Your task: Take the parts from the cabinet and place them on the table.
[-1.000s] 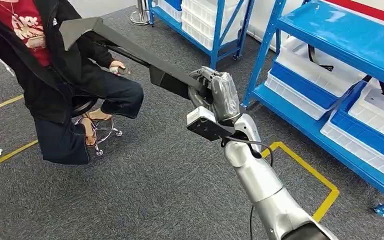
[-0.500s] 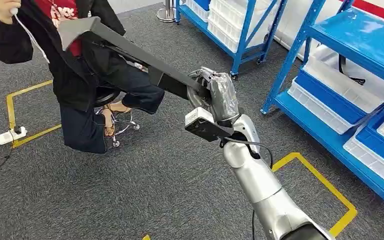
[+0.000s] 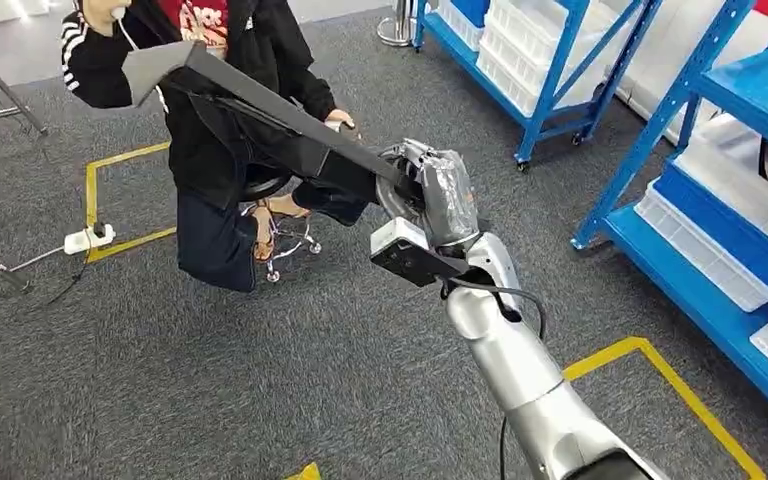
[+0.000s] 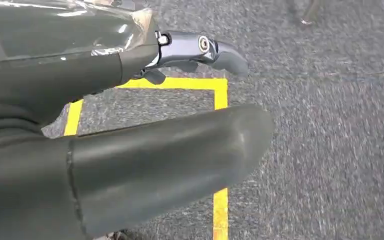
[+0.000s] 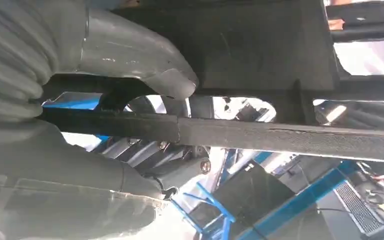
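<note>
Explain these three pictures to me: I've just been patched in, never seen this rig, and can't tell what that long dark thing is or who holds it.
You are looking through a humanoid robot's cameras. The head view looks down from its body: the silver arm is its right arm, and the right hand grips a long dark grey part by one end, the other end reaching toward a person seated on a stool. Blue shelving with white bins stands on the right; yellow tape marks the grey carpet. The right wrist view sits behind that hand, showing its fingers round the part. The left wrist view shows the left hand over carpet, holding nothing.
</note>
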Tool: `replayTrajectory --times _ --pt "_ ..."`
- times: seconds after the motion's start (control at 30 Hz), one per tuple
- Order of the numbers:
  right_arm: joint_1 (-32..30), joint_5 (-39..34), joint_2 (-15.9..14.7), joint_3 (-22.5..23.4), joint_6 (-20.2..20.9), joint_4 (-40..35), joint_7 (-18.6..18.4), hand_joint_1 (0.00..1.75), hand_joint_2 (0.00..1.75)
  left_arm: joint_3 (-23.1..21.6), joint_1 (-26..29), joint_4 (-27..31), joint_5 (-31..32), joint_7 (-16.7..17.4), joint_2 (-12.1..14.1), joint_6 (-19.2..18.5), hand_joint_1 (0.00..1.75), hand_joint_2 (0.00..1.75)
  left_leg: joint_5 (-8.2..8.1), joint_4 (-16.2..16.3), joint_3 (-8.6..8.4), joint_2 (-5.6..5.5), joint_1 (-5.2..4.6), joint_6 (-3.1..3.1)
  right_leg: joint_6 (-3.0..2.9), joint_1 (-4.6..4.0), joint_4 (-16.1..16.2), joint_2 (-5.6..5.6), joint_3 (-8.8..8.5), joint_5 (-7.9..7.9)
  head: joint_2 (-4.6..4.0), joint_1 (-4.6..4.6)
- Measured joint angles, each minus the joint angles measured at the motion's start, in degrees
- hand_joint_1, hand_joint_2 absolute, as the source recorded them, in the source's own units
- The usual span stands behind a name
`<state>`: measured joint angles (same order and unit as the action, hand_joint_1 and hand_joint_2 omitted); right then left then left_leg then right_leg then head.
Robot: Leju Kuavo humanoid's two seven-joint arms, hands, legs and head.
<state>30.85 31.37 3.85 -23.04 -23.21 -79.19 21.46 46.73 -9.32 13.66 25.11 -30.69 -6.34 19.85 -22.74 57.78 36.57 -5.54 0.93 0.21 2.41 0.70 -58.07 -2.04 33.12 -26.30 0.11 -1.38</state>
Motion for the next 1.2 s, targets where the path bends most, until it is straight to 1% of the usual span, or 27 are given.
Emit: replayTrajectory --times 0.03,0.07,0.1,0.17,0.2,0.23,0.27,0.3,0.33,0.37,0.4,0.43,0.53,0.57,0.6,0.63,0.7,0.73,0.77,0.8,0.87,0.9,0.93,1.03,1.07,1.13,1.2 --pt "0.06 0.15 0.07 -0.02 -0.02 -0.02 -0.02 1.75 1.75 0.00 0.08 0.00 0.00 0.00 0.02 0.00 0.00 0.00 0.04 -0.12 0.08 -0.36 0.06 -0.41 -0.45 0.27 0.22 0.46 -0.13 0.23 0.00 0.02" --pt "0.05 0.20 0.24 0.00 -0.02 -0.02 -0.02 1.75 1.75 0.00 0.09 0.00 0.00 0.00 0.07 0.00 0.00 0.00 -0.46 0.57 0.32 0.91 0.29 -0.46 -0.93 1.00 0.58 0.98 -0.42 0.52 0.00 0.04" --pt "0.02 0.20 0.33 0.00 -0.04 -0.02 -0.09 1.75 1.75 0.00 0.03 0.00 0.00 0.00 0.02 0.00 0.00 0.00 -2.22 2.82 1.36 3.25 0.05 -0.59 -1.68 0.81 0.65 1.36 -0.47 0.55 0.00 0.24" --pt "-0.05 0.20 0.31 0.00 -0.09 -0.02 -0.11 1.75 1.75 -0.02 -0.15 0.00 0.07 0.00 -0.04 -0.04 0.00 0.00 -6.72 11.52 5.52 4.72 0.25 -0.91 -2.21 0.29 0.62 2.32 -0.43 0.44 0.00 0.35" --pt "-0.14 0.24 0.31 0.00 -0.09 -0.02 -0.13 1.75 1.75 -0.02 -0.12 0.00 0.09 0.00 -0.07 -0.07 0.00 0.00 -8.28 15.69 7.56 4.89 0.26 -1.05 -2.28 0.12 0.60 2.80 -0.37 0.40 0.00 0.37" --pt "-0.32 0.26 0.31 -0.02 -0.09 -0.02 -0.13 1.75 1.75 -0.02 -0.10 0.00 0.09 0.04 -0.07 -0.09 0.00 0.00 -8.69 18.07 8.74 5.05 0.27 -1.16 -2.29 -0.01 0.59 3.29 -0.37 0.39 0.00 0.37" --pt "-0.42 0.33 0.31 -0.04 -0.09 0.00 -0.13 1.75 1.75 0.00 -0.08 0.00 0.07 0.18 -0.07 -0.09 0.00 0.00 -7.85 17.67 8.56 5.16 0.29 -1.19 -2.29 -0.08 0.58 3.71 -0.38 0.37 0.00 0.35" --pt "-0.45 0.39 0.31 -0.02 -0.09 0.00 -0.13 1.75 1.75 -0.02 -0.05 0.00 0.09 0.24 -0.04 -0.09 0.00 0.00 -6.11 14.94 7.19 5.35 0.29 -1.14 -2.32 -0.10 0.54 4.16 -0.40 0.32 0.00 0.37" --pt "-0.44 0.46 0.31 -0.02 -0.09 -0.02 -0.11 1.75 1.75 -0.02 -0.08 0.00 0.07 0.26 0.00 -0.09 0.00 0.00 -3.66 9.87 4.44 5.89 0.29 -1.06 -2.35 -0.10 0.51 4.58 -0.44 0.26 0.00 0.37" --pt "-0.43 0.50 0.33 -0.04 -0.07 -0.02 -0.11 1.75 1.75 -0.02 -0.13 0.02 0.07 0.26 0.02 -0.09 0.00 0.00 -1.66 4.62 1.45 7.06 0.29 -0.89 -2.19 -0.12 0.44 4.98 -0.51 0.10 0.00 0.37" --pt "-0.40 0.52 0.33 -0.04 -0.07 -0.02 -0.09 1.75 1.75 -0.02 -0.24 0.02 0.07 0.26 -0.04 -0.11 0.00 0.00 -1.66 1.38 -0.42 9.15 0.06 -0.78 -1.90 -0.62 0.28 5.20 -0.43 -0.09 0.00 0.39" --pt "-0.34 0.52 0.24 0.02 -0.07 0.00 -0.09 1.75 1.75 -0.02 -0.40 0.02 0.07 0.26 0.00 -0.15 0.00 0.00 -1.55 1.16 -0.32 8.34 -0.22 -0.30 -1.58 -1.03 0.11 5.45 -0.25 -0.30 0.00 0.41" --pt "-0.31 0.52 0.26 -0.04 0.02 0.00 -0.02 1.75 1.75 -0.02 -0.34 0.02 0.07 0.26 0.02 -0.15 0.00 0.00 -1.39 1.06 0.08 6.95 -0.76 0.52 -1.02 -0.93 0.30 6.86 -0.48 -0.30 0.00 0.00" --pt "-0.28 0.55 0.26 -0.02 0.07 0.00 -0.02 1.75 1.75 -0.02 -0.34 0.02 0.07 0.26 0.02 -0.15 0.00 0.00 -1.00 0.53 -0.34 6.50 -0.45 1.07 -0.54 -1.28 0.00 6.84 -0.44 -0.71 0.00 -0.04" --pt "-0.23 0.55 0.22 0.00 0.07 0.00 0.00 1.75 1.75 -0.02 -0.37 0.02 0.07 0.24 -0.13 -0.15 0.00 0.00 -0.85 0.37 -0.43 6.13 -0.25 1.37 -0.47 -0.57 -1.50 5.09 0.35 -1.61 0.00 -0.06" --pt "-0.10 0.52 0.20 0.00 0.09 0.00 0.11 1.75 1.75 -0.02 -0.43 0.04 0.07 0.22 0.02 -0.15 0.00 0.00 -0.75 0.37 -0.39 5.68 -0.17 1.81 -0.81 -0.55 -5.09 3.71 2.00 -3.40 0.00 -0.10" --pt "-0.08 0.50 -0.02 0.07 0.22 0.18 0.11 1.75 1.75 -0.02 -0.50 0.04 0.07 0.20 0.02 -0.15 0.00 0.00 -0.72 0.37 -0.28 4.63 -0.18 1.94 -1.19 -0.33 -14.70 2.67 6.77 -6.80 0.00 -0.31" --pt "-0.15 0.50 -0.13 0.07 0.26 0.33 0.11 1.75 1.75 -0.02 -0.40 0.04 0.07 0.20 0.02 -0.18 0.00 0.00 -0.71 0.37 -0.27 4.03 -0.18 1.94 -0.98 -0.31 -17.89 2.53 8.42 -7.45 0.00 -0.33" --pt "-0.24 0.50 -0.24 0.04 0.33 0.44 0.11 1.75 1.75 -0.02 -0.30 0.02 0.07 0.20 -0.02 -0.17 0.00 0.00 -0.70 0.38 -0.27 3.49 -0.17 1.92 -0.65 -0.25 -18.44 2.46 8.89 -7.17 0.00 -0.31" --pt "-0.27 0.50 -0.31 0.04 0.37 0.50 0.11 1.75 1.75 -0.02 -0.25 0.02 0.07 0.20 -0.02 -0.22 0.00 0.00 -0.66 0.41 -0.28 2.87 -0.13 1.86 -0.12 -0.08 -16.18 2.42 7.96 -5.93 0.00 -0.35" --pt "-0.21 0.50 -0.33 0.04 0.39 0.50 0.11 1.75 1.75 -0.02 -0.30 0.02 0.07 0.20 -0.07 -0.33 0.00 0.00 -0.53 0.46 -0.31 1.60 0.08 1.52 1.11 0.49 -6.11 1.66 3.14 -1.89 0.00 -0.33" --pt "-0.16 0.50 -0.35 0.04 0.39 0.50 0.11 1.75 1.75 -0.02 -0.31 0.04 0.09 0.20 -0.02 -0.33 0.00 0.00 -0.46 0.48 -0.21 1.07 0.12 1.15 1.47 1.00 -1.71 -0.16 0.98 -0.68 0.00 -0.35" --pt "-0.12 0.50 -0.33 0.04 0.39 0.52 0.15 1.75 1.75 -0.02 -0.35 0.04 0.09 0.20 0.04 -0.33 0.00 0.00 -0.61 0.92 0.11 0.62 -0.25 0.68 0.97 0.74 -0.37 -0.92 0.29 -0.43 0.00 -0.33" --pt "-0.05 0.48 -0.35 0.04 0.44 0.57 0.13 1.75 1.75 -0.02 0.09 0.04 0.15 0.20 0.02 -0.33 0.00 0.00 -0.03 0.27 0.41 -0.26 0.16 -0.33 -0.26 0.42 -0.52 0.32 0.50 -0.03 0.00 -0.24" --pt "0.01 0.48 -0.26 0.04 0.44 0.57 0.15 1.75 1.75 -0.02 0.19 0.04 0.15 0.17 0.11 -0.33 0.00 0.00 -0.15 0.41 0.63 -0.34 0.40 -0.56 -0.75 0.85 -0.28 0.80 0.46 0.27 0.00 -0.22" --pt "0.10 0.50 -0.22 0.04 0.44 0.55 0.15 1.75 1.75 -0.07 0.15 0.02 0.22 0.20 -0.02 -0.33 0.00 0.00 -3.05 4.41 2.24 3.75 0.20 -0.70 -1.70 0.61 -0.20 1.49 0.33 0.32 0.00 0.09" --pt "0.03 0.50 -0.39 0.04 0.44 0.55 0.15 1.75 1.75 -0.09 0.01 0.02 0.35 0.22 -0.02 -0.33 0.00 0.00 -7.54 13.51 6.53 4.89 0.25 -0.87 -2.15 0.12 -0.20 2.49 0.40 0.23 0.00 0.09"
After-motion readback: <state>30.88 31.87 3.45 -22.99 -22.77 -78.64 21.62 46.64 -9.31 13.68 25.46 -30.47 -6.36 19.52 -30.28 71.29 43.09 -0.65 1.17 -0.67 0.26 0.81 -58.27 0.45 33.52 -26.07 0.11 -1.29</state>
